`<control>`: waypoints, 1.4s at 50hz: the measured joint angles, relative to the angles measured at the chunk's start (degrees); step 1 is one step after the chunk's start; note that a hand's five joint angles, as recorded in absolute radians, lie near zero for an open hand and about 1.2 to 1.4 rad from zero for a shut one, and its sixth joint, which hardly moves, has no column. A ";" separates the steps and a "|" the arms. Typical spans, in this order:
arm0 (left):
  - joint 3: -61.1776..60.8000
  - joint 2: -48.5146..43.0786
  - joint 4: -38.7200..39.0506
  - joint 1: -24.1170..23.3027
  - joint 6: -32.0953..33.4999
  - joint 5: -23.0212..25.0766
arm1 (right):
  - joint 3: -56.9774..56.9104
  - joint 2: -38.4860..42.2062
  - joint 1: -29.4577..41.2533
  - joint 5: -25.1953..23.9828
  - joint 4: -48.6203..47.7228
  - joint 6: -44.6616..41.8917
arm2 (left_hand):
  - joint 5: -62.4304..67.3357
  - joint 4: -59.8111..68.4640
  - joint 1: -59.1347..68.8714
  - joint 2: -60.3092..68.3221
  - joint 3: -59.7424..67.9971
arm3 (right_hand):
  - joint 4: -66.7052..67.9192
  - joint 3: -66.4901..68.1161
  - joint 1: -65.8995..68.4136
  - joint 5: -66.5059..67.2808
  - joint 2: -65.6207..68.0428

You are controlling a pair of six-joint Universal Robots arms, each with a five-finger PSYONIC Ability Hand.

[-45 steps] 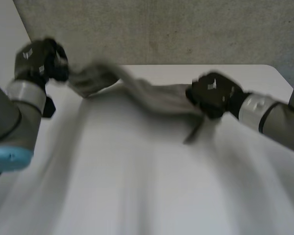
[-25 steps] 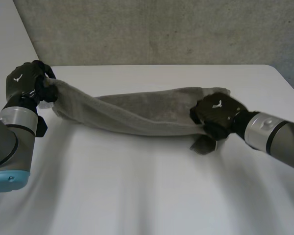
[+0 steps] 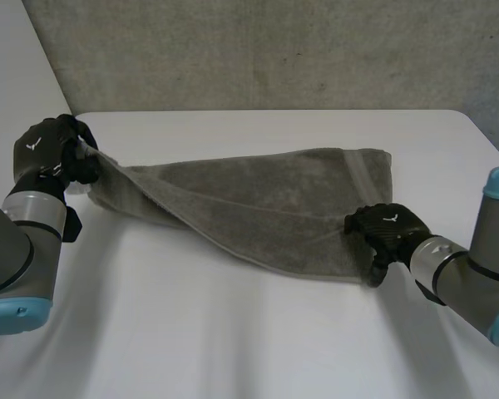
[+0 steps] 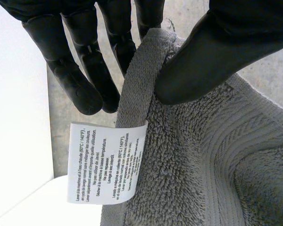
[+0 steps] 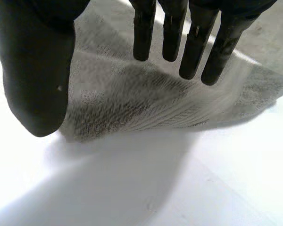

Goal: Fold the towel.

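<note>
At the towel's (image 3: 258,199) left corner, pinches cloth in left hand (image 3: 54,154); holds right hand (image 3: 387,233), fingers released, at near right corner.

- towel (image 3: 258,208): grey terry cloth, fuzzy looped pile, matt
- care label (image 4: 106,162): thin, smooth, white, printed
- tabletop (image 3: 233,332): white, smooth, matt
- left robot hand (image 4: 75,80): black, smooth, faintly glossy plastic

The white table (image 3: 233,349) carries one thing — a grey towel (image 3: 266,199), spread loosely across its middle from 9 o'clock to 3 o'clock. The towel's 9 o'clock end is raised off the surface.
</note>
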 measured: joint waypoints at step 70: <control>0.03 -2.09 1.70 0.08 0.17 -0.25 | 9.45 3.50 -0.65 -2.03 -21.01 5.34 | 0.00 0.00 0.00 -0.01 0.00 | 30.34 30.13 29.51 31.61 30.02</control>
